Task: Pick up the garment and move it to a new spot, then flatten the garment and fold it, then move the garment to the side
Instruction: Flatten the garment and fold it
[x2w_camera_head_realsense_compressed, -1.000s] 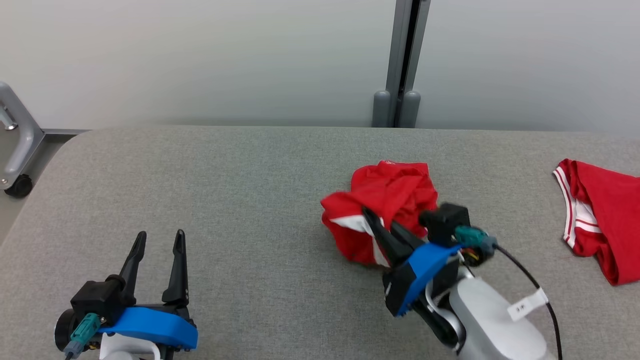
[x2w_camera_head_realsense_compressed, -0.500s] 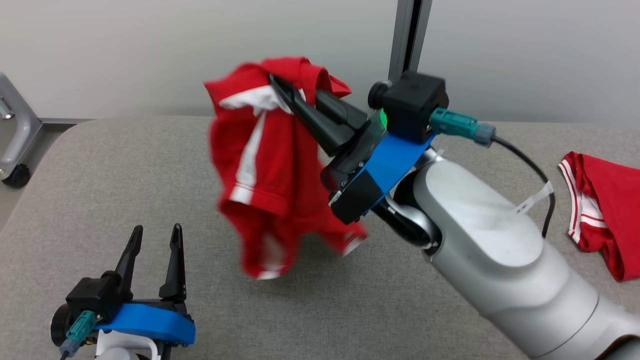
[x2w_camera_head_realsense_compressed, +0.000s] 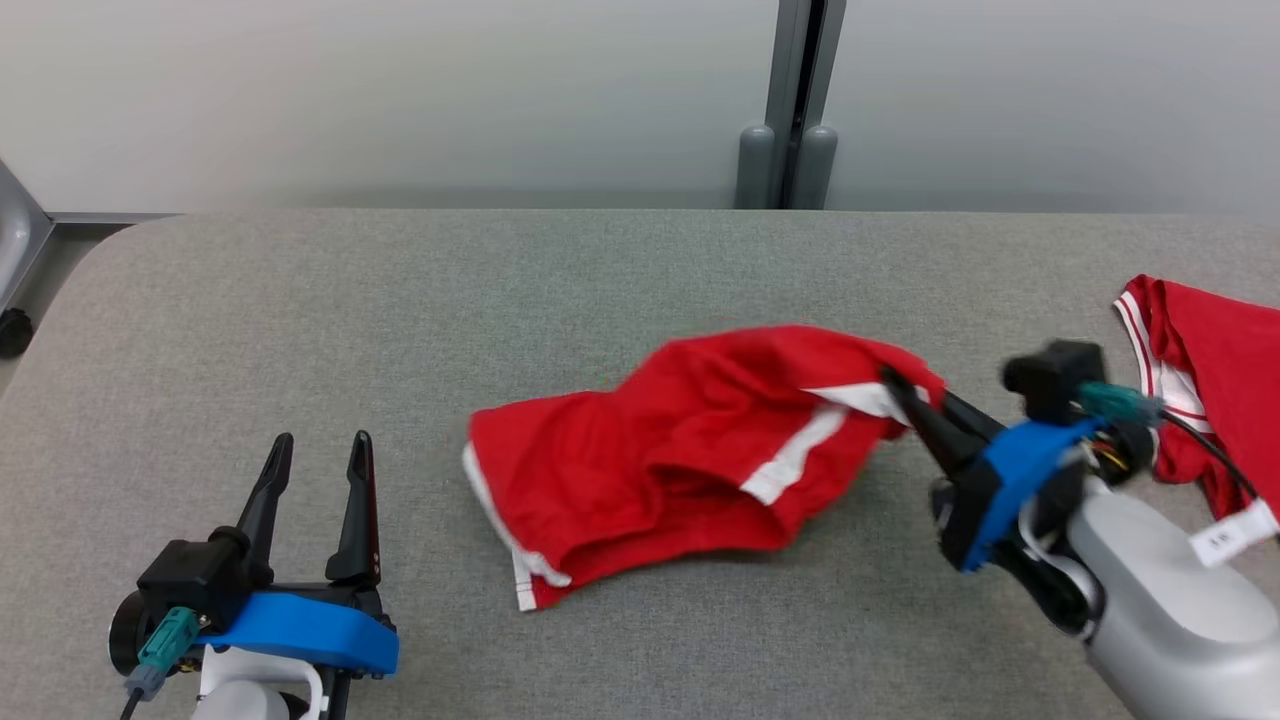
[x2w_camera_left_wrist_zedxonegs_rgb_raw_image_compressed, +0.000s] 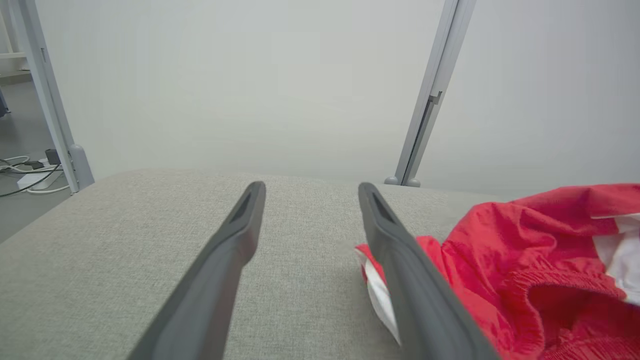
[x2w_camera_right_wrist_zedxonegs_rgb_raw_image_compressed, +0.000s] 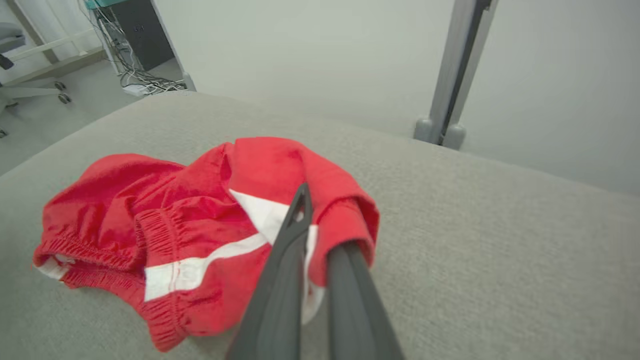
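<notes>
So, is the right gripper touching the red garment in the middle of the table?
Touching. The right wrist view shows the right gripper shut on a fold of the red garment, with cloth pinched between the jaws.

Red shorts (x2w_camera_head_realsense_compressed: 680, 450) down from mid-air, now stretched out across the grey table (x2w_camera_head_realsense_compressed: 400, 300), right gripper (x2w_camera_head_realsense_compressed: 888, 376) lower and farther right

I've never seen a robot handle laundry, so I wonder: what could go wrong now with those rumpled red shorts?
The right pincer pinches just one edge of the red shorts, so the cloth might slip free when pulled. The shorts lie bunched; tugging from one side may drag them rather than flatten them, since the left pincer stands open, apart from them. The right arm is close to a second red garment and might snag it.
</notes>
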